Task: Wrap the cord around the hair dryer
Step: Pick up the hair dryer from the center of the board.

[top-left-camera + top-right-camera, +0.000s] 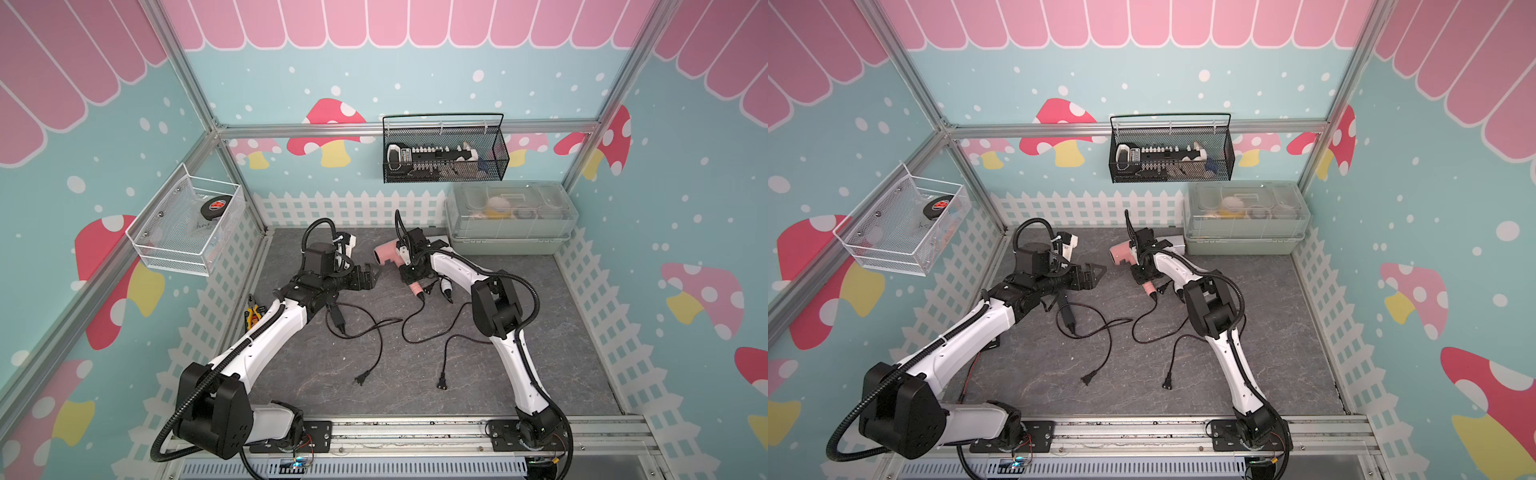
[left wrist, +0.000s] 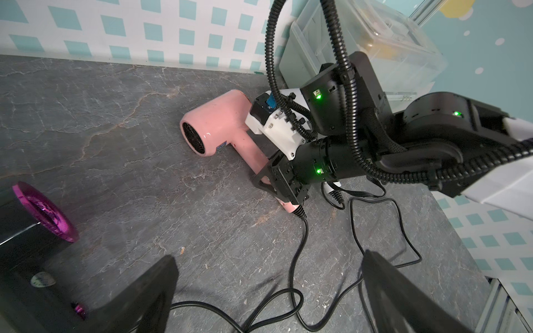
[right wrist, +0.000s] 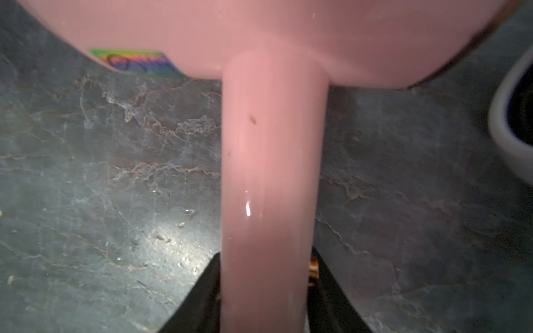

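Pink hair dryer handle (image 3: 271, 173) snug between right jaws; left jaws wide and empty.

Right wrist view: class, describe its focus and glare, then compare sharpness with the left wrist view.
Right wrist view: the pink plastic hair dryer fills the frame, blurred, a small glare streak on its handle; left wrist view: the dryer is crisp, only the near fingers of the left gripper soft.

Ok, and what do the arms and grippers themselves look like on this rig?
The left arm and right arm have white shell links, black joint housings and black ribbed hoses looping alongside. Small green lights glow on the right arm's wrist joints. The left gripper and right gripper are black, with flat wedge-shaped fingers.
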